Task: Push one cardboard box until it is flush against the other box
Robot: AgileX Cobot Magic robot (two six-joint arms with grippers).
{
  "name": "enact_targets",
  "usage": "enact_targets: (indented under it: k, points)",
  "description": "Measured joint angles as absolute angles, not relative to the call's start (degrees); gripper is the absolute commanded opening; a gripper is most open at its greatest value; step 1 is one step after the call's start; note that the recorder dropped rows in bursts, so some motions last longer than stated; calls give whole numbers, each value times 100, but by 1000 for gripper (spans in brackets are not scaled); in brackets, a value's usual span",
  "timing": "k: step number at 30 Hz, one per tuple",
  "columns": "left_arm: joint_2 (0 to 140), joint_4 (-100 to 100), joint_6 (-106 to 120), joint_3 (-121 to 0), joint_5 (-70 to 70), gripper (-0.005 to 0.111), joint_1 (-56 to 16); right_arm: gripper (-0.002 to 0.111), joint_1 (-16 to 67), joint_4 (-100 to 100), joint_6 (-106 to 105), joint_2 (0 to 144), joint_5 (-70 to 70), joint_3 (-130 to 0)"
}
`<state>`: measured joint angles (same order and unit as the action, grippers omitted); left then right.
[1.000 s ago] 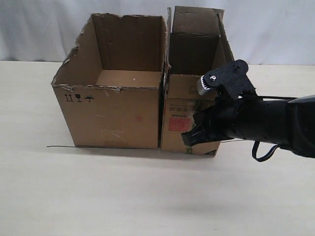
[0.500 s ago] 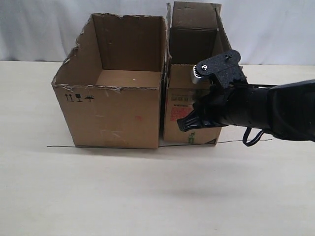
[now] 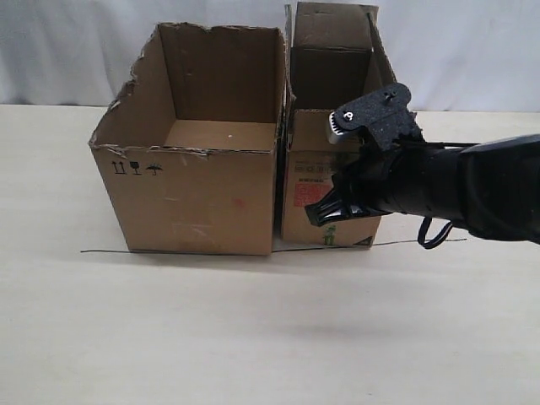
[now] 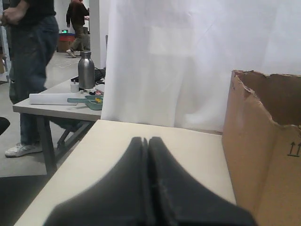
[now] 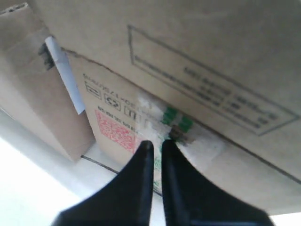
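Nearest, the pale, smooth table (image 3: 253, 337) runs bare from its near edge up to a thin black line (image 3: 101, 251) drawn parallel to that edge. The black left gripper (image 4: 146, 141) is out of the exterior view. Its own camera shows its fingers pressed together on nothing, well above the table and apart from the boxes.

Just past the line, the black right gripper (image 3: 314, 214) reaches in from the table's right edge. Its fingers are drawn almost together with nothing between them. The tips sit at the taped front face of the cardboard box (image 3: 300, 169), the narrower, taller brown carton with top flaps and red print. I cannot tell whether they touch it.

A second ago this carton's front stood out over the line, closer to the near edge than its neighbour's front. Now its lower front edge lies along the line, level with the front of the other box (image 3: 202, 194), the wider brown carton with a ragged torn rim. Over the last half second almost nothing has shifted.

Both cartons stand side by side toward the far edge, about midway along it, with only a thin dark seam between them. Their fronts now look squared up, and the task seems close to done. Whether the facing walls truly meet stays uncertain, since the right wrist view shows a pale sliver between them.

A white curtain (image 3: 84, 51) hangs behind the far edge.
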<state>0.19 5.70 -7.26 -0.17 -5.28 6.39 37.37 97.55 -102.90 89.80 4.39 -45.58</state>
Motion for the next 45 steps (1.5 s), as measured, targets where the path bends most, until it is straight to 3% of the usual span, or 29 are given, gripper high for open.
enact_targets:
  k: [14,31,40,45]
  points:
    - [19,570,-726,-17,-528,0,639,5,3737,9733,-10290,8802,422,-4558]
    - [19,570,-726,-17,-528,0,639,5,3737,9766,-9976,7342,-1615,-3959]
    - [19,570,-726,-17,-528,0,639,5,3737,9586,-9858,8211,-2398,-4165]
    - [19,570,-726,-17,-528,0,639,5,4109,9500,-9858,8756,-2074,-4649]
